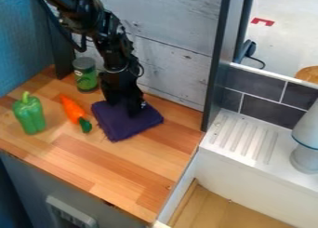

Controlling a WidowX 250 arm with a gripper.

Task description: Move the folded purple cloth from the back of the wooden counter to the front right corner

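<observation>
On the wooden desk (93, 164), a purple cloth (126, 128) lies beneath the claw (126, 109).
Whether it is clenched or released cannot be told; a carrot (72, 109) lies between cloth and green pepper (29, 115).

Black hand (129, 109) at folded purple cloth (124, 126); carrot (73, 108), green pepper (29, 114) beside

the front of the bench (93, 165) is free, and low passing is possible there. to the left, the carrot (72, 108), green pepper (29, 114) and can (86, 75) obstruct; behind, the wall (171, 50) is blocking.
</observation>
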